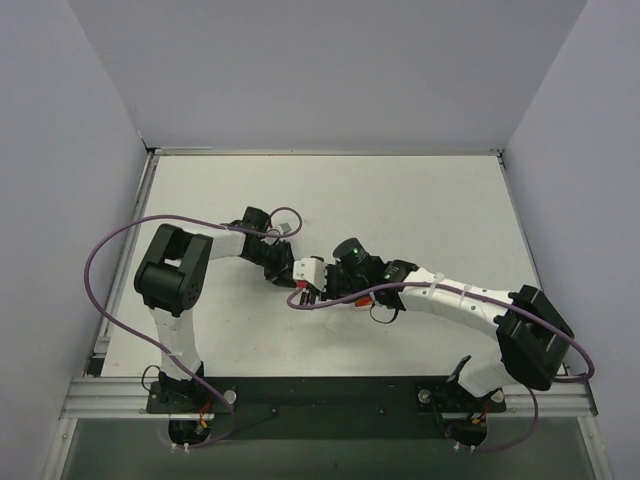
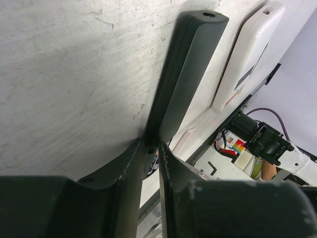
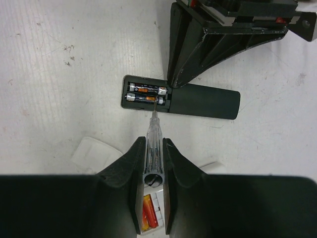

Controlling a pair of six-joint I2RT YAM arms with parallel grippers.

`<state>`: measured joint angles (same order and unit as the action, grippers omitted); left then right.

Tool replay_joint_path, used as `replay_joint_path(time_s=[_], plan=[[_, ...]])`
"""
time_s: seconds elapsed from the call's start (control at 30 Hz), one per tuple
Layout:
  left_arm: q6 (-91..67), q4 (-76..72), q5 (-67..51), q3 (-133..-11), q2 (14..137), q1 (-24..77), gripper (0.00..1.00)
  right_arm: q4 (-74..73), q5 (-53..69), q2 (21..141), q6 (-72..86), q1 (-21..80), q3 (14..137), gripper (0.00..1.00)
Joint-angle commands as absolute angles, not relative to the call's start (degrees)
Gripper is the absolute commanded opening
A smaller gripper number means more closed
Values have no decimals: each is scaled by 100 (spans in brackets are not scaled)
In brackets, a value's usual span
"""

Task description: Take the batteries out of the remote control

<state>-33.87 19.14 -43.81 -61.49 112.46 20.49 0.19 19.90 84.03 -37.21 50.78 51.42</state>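
Showing the right gripper [image 3: 153, 142] clamped narrowly on a clear-handled screwdriver [image 3: 154, 121], whose metal tip reaches straight ahead of the fingers to touch the nearer of two batteries [image 3: 146, 94]. Both cells lie side by side in the open bay of the remote control [image 3: 205, 101], long axes crosswise to the tool's shaft, so levering upward appears to be the required move. Beyond them the left gripper [image 3: 173, 79] pinches the remote's far edge, jaws nearly closed on it. Batteries: smooth, dark, stubby cylinders with metal caps; remote: slim matte black plastic bar; table [image 3: 59, 49]: scuffed white.
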Motion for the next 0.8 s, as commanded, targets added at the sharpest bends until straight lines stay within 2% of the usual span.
replay_joint_path(time_s=[0.0, 0.43, 0.77], plan=[[-3261, 2065, -4359, -6310, 11346, 2065, 27, 499, 1573, 8148, -3147, 5142, 4501, 0], [-3305, 2074, -4298, -6267, 11382, 2065, 26, 1827, 1406, 7717, -1882, 5273, 3393, 0], [-3305, 2118, -4201, -6258, 11400, 2065, 25, 2557, 589, 7462, -1327, 5554, 2716, 0]])
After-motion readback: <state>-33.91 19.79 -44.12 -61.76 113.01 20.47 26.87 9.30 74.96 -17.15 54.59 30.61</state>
